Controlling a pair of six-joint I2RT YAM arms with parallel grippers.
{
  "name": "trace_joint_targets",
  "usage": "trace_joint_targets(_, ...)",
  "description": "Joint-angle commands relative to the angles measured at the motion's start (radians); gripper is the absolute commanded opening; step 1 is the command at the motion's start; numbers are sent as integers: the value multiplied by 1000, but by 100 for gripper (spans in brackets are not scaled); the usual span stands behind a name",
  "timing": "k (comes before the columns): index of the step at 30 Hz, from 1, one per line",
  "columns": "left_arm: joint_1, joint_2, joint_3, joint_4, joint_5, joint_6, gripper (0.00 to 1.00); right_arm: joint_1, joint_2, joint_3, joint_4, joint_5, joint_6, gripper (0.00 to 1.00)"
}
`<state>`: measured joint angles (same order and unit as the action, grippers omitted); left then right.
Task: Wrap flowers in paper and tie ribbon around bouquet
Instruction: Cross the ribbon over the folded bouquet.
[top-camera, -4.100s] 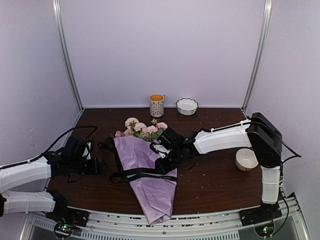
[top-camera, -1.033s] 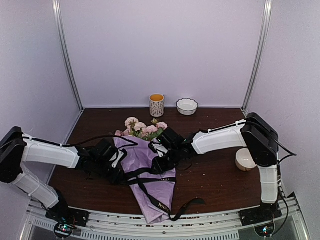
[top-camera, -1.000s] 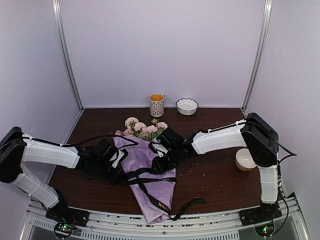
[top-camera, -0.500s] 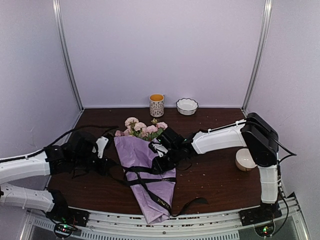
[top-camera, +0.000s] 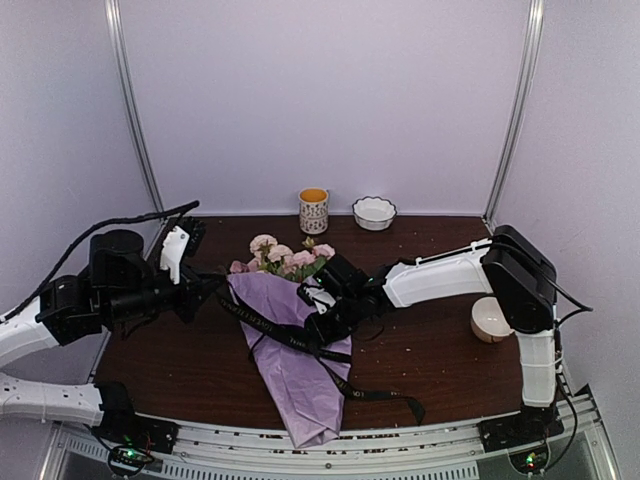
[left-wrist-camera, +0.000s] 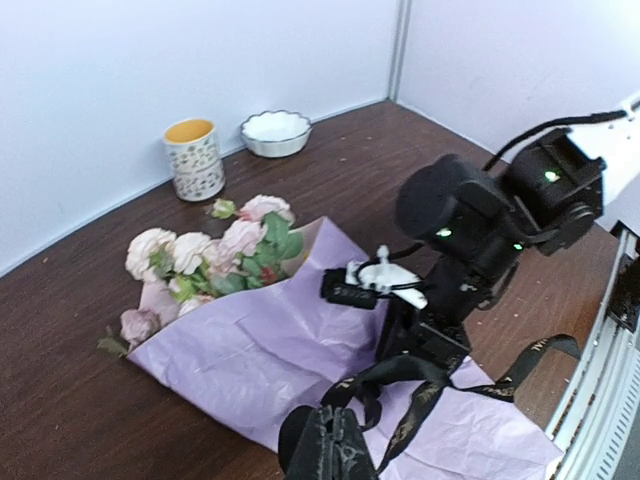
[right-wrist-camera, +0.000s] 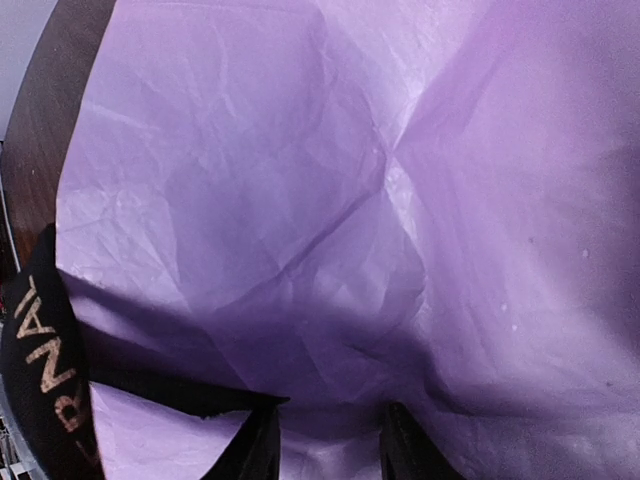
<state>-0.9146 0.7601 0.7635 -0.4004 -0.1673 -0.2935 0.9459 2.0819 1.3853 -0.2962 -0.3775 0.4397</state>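
The bouquet lies on the table, its flowers (top-camera: 285, 258) (left-wrist-camera: 215, 250) poking out of a cone of lilac paper (top-camera: 300, 375) (left-wrist-camera: 260, 350) (right-wrist-camera: 300, 200). The black lettered ribbon (top-camera: 270, 325) (left-wrist-camera: 400, 368) (right-wrist-camera: 40, 370) runs diagonally over the cone, and its loose tail trails toward the front right. My left gripper (top-camera: 210, 287) (left-wrist-camera: 338, 440) hangs raised off the bouquet's left side, shut on one end of the ribbon. My right gripper (top-camera: 322, 318) (right-wrist-camera: 325, 450) presses down on the cone's middle, its fingers part open against the paper.
A patterned mug (top-camera: 313, 210) (left-wrist-camera: 194, 158) and a white scalloped bowl (top-camera: 374, 212) (left-wrist-camera: 275, 132) stand at the back wall. A pale bowl (top-camera: 492, 319) sits by the right arm's base. The dark table (top-camera: 430, 350) ends at a metal rail in front.
My left gripper has shut on the ribbon, then pulled back left and up from the bouquet. The ribbon now runs diagonally across the cone. The right arm has stayed put.
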Motion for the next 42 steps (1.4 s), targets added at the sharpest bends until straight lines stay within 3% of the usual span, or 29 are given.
trace_joint_targets(1,-88,51,34,123,4,89,0,-6,44,15,-43,16,-10,36)
trace_joint_targets(5,-90,-70,-50,180,-249,-5,0,-6,48,15,-47,16,-12,36)
trace_joint_targets(7,-90,-157,-105,156,-418,-83,0,-8,50,15,-45,15,-11,36)
trace_joint_targets(9,-89,-230,-151,91,-495,-153,0,-9,51,15,-43,13,-10,36)
trace_joint_targets(13,-90,-268,-225,-90,-471,-379,0,-9,54,20,-42,10,-8,36)
trace_joint_targets(17,-90,-238,-303,-86,-298,-550,0,-8,55,27,-51,11,-10,36)
trace_joint_targets(23,-90,-246,-286,-210,-388,-634,0,-8,52,27,-52,9,-12,36)
trace_joint_targets(24,-90,-240,-280,-243,-418,-649,3,-8,55,27,-50,9,-12,36)
trace_joint_targets(25,-90,-230,-276,-267,-441,-656,20,-8,54,27,-49,7,-11,36)
trace_joint_targets(27,-89,-193,-263,-302,-470,-667,64,-8,55,27,-46,5,-9,36)
trace_joint_targets(28,-90,-168,-253,-313,-480,-668,75,-7,53,27,-46,5,-10,36)
trace_joint_targets(31,-90,-92,-206,-245,-444,-550,80,-8,48,26,-46,4,-10,36)
trace_joint_targets(33,-90,-37,-167,-50,-270,-309,78,-8,40,23,-44,0,-10,36)
trace_joint_targets(36,-103,94,-101,94,-28,-157,74,-8,32,20,-35,-11,-8,36)
trace_joint_targets(40,-176,318,-23,119,22,12,56,-10,22,9,2,-45,15,36)
trace_joint_targets(42,-227,420,20,124,24,72,52,-13,15,-3,28,-74,29,36)
